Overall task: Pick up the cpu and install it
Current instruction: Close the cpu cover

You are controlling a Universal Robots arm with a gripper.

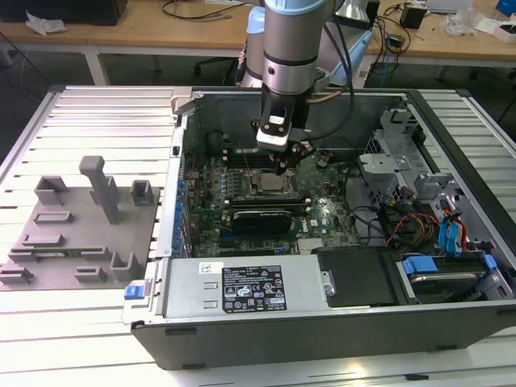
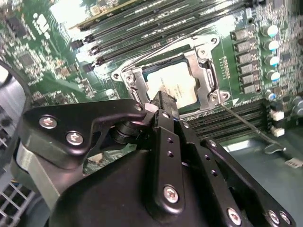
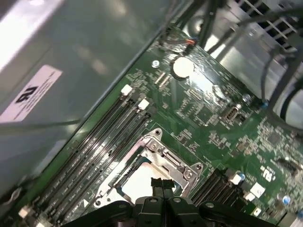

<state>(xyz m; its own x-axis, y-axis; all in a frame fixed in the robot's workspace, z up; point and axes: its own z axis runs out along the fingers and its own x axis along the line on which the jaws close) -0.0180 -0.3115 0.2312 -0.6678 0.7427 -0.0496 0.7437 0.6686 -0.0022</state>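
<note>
Background of the work cell: a silver worktop (image 1: 89, 113) of ribbed metal profiles with lengthwise slots spans the foreground, and its near edge glares with reflected light. Behind it stand pale wooden desks (image 1: 153, 32) on white legs (image 1: 96, 64), strewn with black cables (image 1: 193, 10) and small devices. Dark floor (image 1: 48, 68) shows beneath them.

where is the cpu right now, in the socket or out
In. The cpu lies flat inside the metal socket frame, its silvery top showing; the pincer is just over its edge.
</note>
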